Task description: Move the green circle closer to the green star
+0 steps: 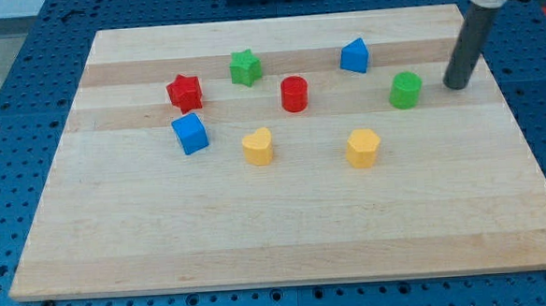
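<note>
Over on the view's left sit the red star [185, 92] and, just below it, the blue cube [190, 134], both well out of our business; next comes the green star [245, 67], our target, up near the top of the wooden board [259, 247], with the yellow heart [258, 146] lower down and the red cylinder [294, 94] standing right between star and circle, so watch that one; further along, the blue block [354, 55] up top and the yellow hexagon [363, 148] below; then the green circle [405, 90], untouched, well apart from the star; and my tip [456, 86] is down just to its right, a small gap showing, a bare rod holding nothing. We judge we're lined up to begin: push leftward and slightly up, skirting above the red cylinder
</note>
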